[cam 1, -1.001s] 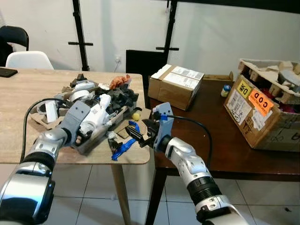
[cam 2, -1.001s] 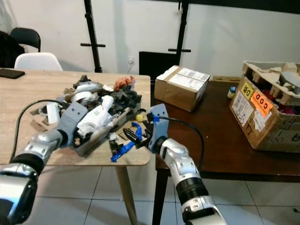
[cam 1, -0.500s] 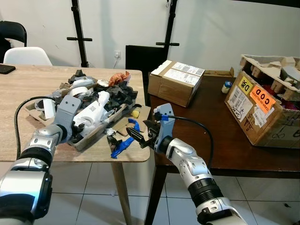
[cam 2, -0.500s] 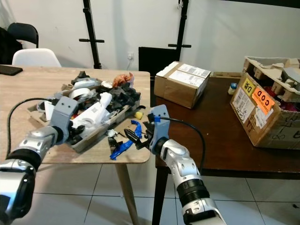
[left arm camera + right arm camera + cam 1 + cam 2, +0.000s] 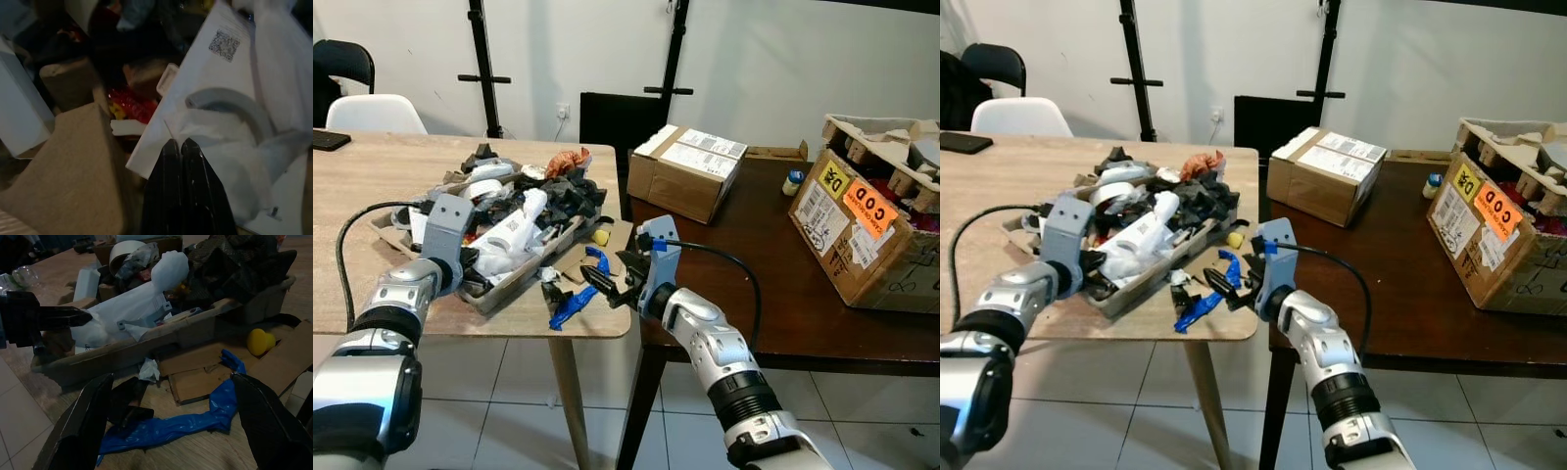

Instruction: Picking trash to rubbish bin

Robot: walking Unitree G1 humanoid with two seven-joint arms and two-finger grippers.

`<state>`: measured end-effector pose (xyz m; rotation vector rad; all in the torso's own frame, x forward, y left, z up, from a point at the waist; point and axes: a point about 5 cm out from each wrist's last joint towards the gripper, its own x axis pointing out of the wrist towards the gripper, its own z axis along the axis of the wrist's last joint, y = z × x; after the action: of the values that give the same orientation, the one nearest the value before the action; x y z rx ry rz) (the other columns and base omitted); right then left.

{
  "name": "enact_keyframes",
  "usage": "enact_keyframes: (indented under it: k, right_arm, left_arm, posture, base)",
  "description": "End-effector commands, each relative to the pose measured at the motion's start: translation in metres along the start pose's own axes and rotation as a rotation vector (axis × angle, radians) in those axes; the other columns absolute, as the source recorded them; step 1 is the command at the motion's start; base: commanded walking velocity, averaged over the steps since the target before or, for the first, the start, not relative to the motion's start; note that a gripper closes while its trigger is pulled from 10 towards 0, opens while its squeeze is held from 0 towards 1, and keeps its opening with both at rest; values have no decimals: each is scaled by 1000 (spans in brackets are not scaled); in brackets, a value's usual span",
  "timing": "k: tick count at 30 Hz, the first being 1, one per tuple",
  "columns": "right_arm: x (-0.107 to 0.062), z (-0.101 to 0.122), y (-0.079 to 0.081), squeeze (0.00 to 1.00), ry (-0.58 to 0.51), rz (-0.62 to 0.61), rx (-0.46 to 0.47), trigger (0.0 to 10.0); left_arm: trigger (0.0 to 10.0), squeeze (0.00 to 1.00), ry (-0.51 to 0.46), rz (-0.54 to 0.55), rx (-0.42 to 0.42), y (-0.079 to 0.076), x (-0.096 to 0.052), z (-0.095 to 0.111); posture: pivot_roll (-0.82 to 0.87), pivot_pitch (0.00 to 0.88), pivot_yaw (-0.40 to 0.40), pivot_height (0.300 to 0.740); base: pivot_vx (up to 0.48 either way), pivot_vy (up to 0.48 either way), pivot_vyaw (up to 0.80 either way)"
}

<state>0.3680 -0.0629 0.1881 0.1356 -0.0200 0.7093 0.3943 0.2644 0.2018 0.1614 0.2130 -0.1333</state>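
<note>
On the light wooden table point(image 5: 372, 186), a long cardboard tray point(image 5: 514, 282) heaped with trash lies slantwise, one end near the front edge, with bare tabletop open to the robot's left. A dark table point(image 5: 773, 284) butts against the light one's right side and carries a taped cardboard box point(image 5: 687, 171) and a larger labelled carton point(image 5: 862, 230), cut off by the picture's edge. The left gripper point(image 5: 182, 147) has its fingers pressed together with nothing between them, tips resting against a white plastic mailer bag point(image 5: 509, 235) in the tray; the wrist view is dim, and most items beneath are hard to identify. The right gripper point(image 5: 166, 401) hovers spread wide over a blue glove point(image 5: 573, 299) lying on the table near the front corner, just beside a flat cardboard scrap point(image 5: 205, 374) and a small yellow ball point(image 5: 599, 236).
</note>
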Motion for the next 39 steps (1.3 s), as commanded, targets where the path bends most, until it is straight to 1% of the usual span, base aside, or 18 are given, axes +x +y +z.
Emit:
enact_keyframes:
  k: [1, 5, 6, 7, 12, 13, 15, 18, 19, 20, 24, 27, 30, 31, 32, 34, 35, 39]
  right_arm:
    - [0, 0, -3, 0, 1, -14, 24, 10000]
    - [0, 4, -7, 0, -15, -36, 30, 10000]
    - [0, 4, -7, 0, -15, -36, 30, 10000]
    - [0, 5, -9, 0, -18, -47, 31, 10000]
    - [1, 6, -10, 0, -21, -53, 32, 10000]
    - [1, 6, -11, 0, -22, -56, 33, 10000]
    - [1, 6, -11, 0, -23, -57, 34, 10000]
    - [0, 6, -12, 0, -26, -63, 36, 10000]
    - [0, 6, -12, 0, -26, -63, 36, 10000]
    - [0, 7, -13, 0, -30, -68, 39, 10000]
    - [0, 9, -15, 0, -38, -80, 43, 10000]
    - [1, 12, -18, 0, -51, -94, 50, 10000]
    - [1, 13, -19, 0, -54, -96, 51, 10000]
    - [1, 13, -19, 0, -56, -98, 53, 10000]
    - [1, 13, -19, 0, -56, -98, 53, 10000]
    - [1, 13, -19, 0, -56, -98, 53, 10000]
    - [1, 13, -19, 0, -58, -98, 55, 10000]
    - [1, 13, -19, 0, -58, -98, 56, 10000]
  left_arm:
    - [0, 0, -25, -3, -42, 5, -2, 4]
    - [0, 0, -226, -47, -235, 11, -6, 35]
    - [0, 0, -226, -47, -235, 11, -6, 35]
    - [0, 0, -303, -61, -294, 14, -8, 49]
    - [0, 0, -378, -99, -349, 16, -11, 64]
    - [0, 0, -424, -143, -386, 15, -13, 72]
    - [0, 0, -449, -175, -406, 14, -14, 76]
    - [0, 0, -520, -299, -448, 9, -17, 88]
    - [0, 0, -520, -299, -448, 9, -17, 88]
    - [0, 0, -564, -354, -476, 7, -19, 96]
    - [0, 0, -627, -405, -507, 7, -22, 107]
    - [0, 0, -723, -458, -549, 9, -30, 127]
    - [0, 0, -762, -488, -566, 9, -33, 134]
    - [0, 0, -817, -555, -592, 9, -39, 145]
    - [0, 0, -832, -594, -597, 9, -41, 148]
    - [0, 0, -830, -635, -584, 6, -42, 149]
    - [0, 0, -780, -737, -495, -4, -42, 145]
    - [0, 0, -745, -790, -477, -10, -40, 139]
  posture:
    - [86, 144, -48, 740]
    - [89, 140, -50, 740]
    - [89, 140, -50, 740]
    - [90, 139, -50, 740]
    - [91, 139, -48, 740]
    - [92, 137, -46, 740]
    - [92, 137, -46, 740]
    - [93, 135, -44, 740]
    - [93, 135, -44, 740]
    - [93, 132, -43, 740]
    - [94, 131, -42, 740]
    - [95, 128, -41, 740]
    - [96, 127, -40, 740]
    - [95, 127, -39, 740]
    - [97, 126, -39, 740]
    - [97, 126, -39, 740]
    - [98, 125, -39, 740]
    - [96, 123, -40, 740]
  base:
    - [0, 0, 0]
    - [0, 0, 0]
    - [0, 0, 0]
    - [0, 0, 0]
    - [0, 0, 0]
    - [0, 0, 0]
    - [0, 0, 0]
    - [0, 0, 0]
    - [0, 0, 0]
    - [0, 0, 0]
    - [0, 0, 0]
    - [0, 0, 0]
    - [0, 0, 0]
    - [0, 0, 0]
    - [0, 0, 0]
    - [0, 0, 0]
    - [0, 0, 0]
    - [0, 0, 0]
